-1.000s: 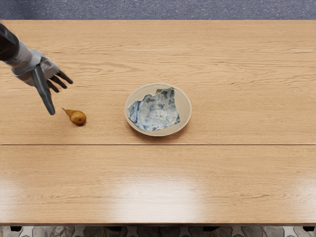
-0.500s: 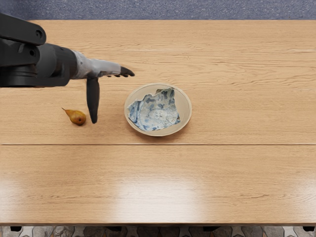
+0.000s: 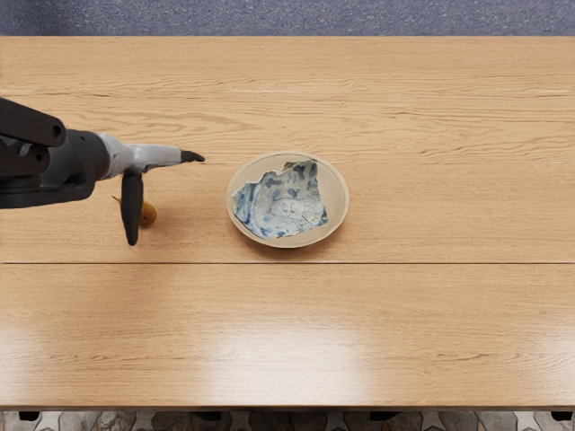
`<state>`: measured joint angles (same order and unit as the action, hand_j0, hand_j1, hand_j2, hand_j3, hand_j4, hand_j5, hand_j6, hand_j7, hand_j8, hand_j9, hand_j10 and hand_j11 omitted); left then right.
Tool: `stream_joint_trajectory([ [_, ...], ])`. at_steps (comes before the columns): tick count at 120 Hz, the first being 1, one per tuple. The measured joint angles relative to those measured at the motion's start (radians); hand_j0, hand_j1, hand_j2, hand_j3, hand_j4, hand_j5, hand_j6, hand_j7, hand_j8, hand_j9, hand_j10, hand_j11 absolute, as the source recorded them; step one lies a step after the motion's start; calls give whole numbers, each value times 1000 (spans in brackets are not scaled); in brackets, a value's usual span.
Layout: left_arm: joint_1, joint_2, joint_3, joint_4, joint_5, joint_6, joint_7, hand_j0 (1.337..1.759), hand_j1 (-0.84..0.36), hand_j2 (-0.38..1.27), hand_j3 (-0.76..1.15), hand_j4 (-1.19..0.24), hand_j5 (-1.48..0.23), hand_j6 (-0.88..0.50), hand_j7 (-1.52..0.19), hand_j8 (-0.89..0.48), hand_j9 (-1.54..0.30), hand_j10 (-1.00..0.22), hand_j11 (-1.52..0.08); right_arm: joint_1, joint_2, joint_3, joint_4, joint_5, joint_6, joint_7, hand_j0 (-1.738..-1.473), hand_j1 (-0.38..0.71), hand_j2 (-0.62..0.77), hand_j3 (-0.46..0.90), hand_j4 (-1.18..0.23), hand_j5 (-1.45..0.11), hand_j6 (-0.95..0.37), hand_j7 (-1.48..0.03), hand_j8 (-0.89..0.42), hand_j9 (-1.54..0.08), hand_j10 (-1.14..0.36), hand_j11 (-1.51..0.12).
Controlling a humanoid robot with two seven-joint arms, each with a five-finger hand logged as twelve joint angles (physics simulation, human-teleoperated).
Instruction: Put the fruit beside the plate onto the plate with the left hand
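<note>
Small yellow-brown pear (image 3: 149, 214), partly hidden, left of beige blue-patterned plate (image 3: 335, 189), not touching

Left hand (image 3: 139, 164) empty, fingers (image 3: 131, 215) splayed.

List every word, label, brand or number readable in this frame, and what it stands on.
None: no text can be read anywhere.
The plate has only a blue and white pattern, no lettering.
The pear, the left hand and the table carry no markings.
</note>
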<state>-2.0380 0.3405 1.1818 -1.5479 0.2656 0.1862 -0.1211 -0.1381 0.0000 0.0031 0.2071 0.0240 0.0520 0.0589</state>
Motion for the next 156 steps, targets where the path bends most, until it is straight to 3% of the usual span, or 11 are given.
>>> stream_joint_trajectory([
  [34,63,-6,32,35,5,62,2,1658,338,2,0,-10,-13,-10,-13,-10,-13,-10,-13,0,0,0,0,0,0,0,-1658,-339,-2,0,-8,-10,-8,-10,-8,-10,-8,-10],
  [57,73,-7,35,38,-4,79,30,1658,335,2,0,-12,-15,-12,-15,-12,-15,-12,-15,0,0,0,0,0,0,0,-1658,-339,-2,0,-8,-11,-8,-11,-8,-11,-8,-11],
  [81,149,-10,31,39,-8,152,37,1658,333,3,0,-14,-18,-14,-18,-14,-18,-14,-18,0,0,0,0,0,0,0,-1658,-339,-2,0,-8,-11,-8,-11,-8,-11,-8,-11],
  [112,194,-27,22,40,-29,283,37,1658,283,11,0,-56,-72,-56,-72,-56,-72,-56,-72,0,0,0,0,0,0,0,-1658,-339,-2,0,-8,-10,-8,-10,-8,-10,-8,-10],
  [156,235,-43,13,41,-84,316,37,1658,190,27,0,-133,-173,-133,-173,-133,-173,-133,-173,0,0,0,0,0,0,0,-1658,-339,-2,0,-8,-10,-8,-10,-8,-10,-8,-10],
])
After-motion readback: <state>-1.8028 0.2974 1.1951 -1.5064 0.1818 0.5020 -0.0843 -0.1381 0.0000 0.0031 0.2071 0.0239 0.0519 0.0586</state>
